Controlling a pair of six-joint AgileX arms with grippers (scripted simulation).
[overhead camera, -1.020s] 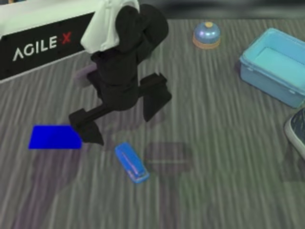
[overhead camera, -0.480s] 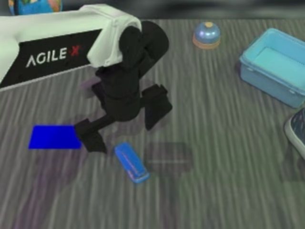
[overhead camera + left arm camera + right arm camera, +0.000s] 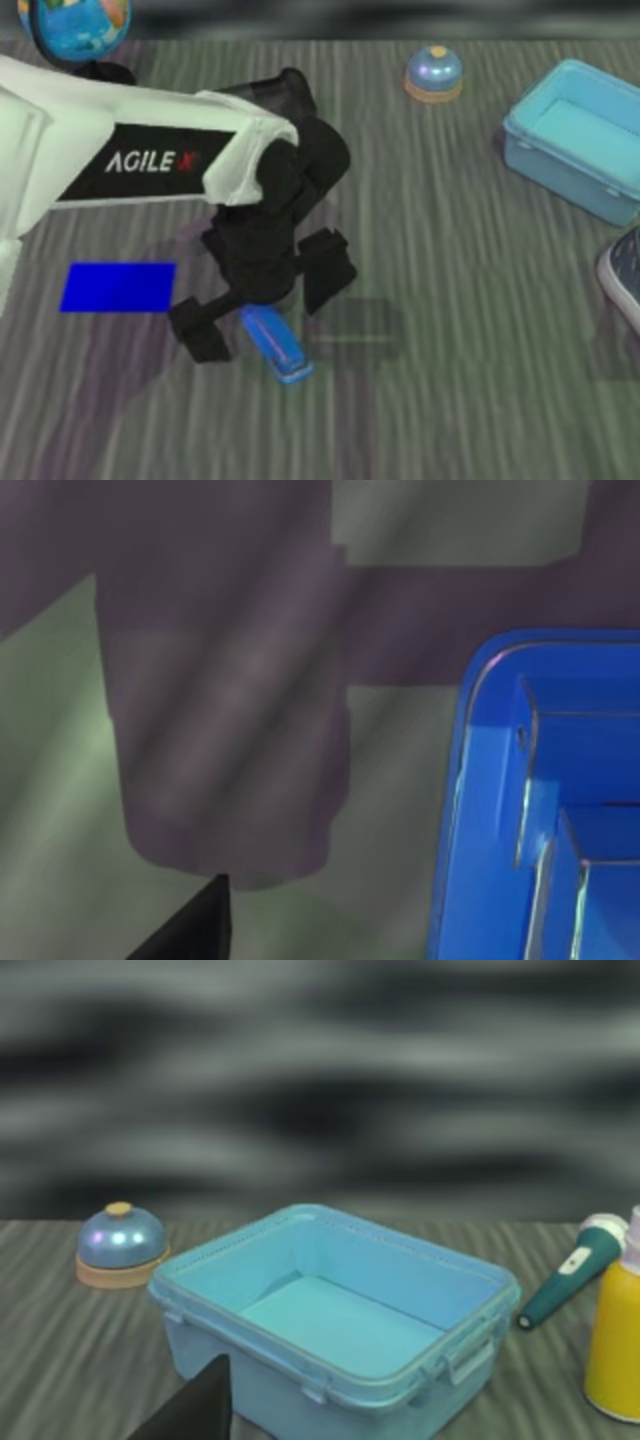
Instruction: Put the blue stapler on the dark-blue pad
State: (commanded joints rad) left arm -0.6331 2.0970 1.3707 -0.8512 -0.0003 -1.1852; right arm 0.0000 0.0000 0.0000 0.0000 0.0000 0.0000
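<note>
Stapler (image 3: 275,344) — long axis diagonal, lighter end toward lower right.

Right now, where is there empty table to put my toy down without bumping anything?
The wide bare stretch across the middle, between the blue stapler and the light-blue tub, is free, and so is the near edge below the dark-blue pad. It is crowded where the left gripper straddles the stapler, and around the bell and tub.
</note>
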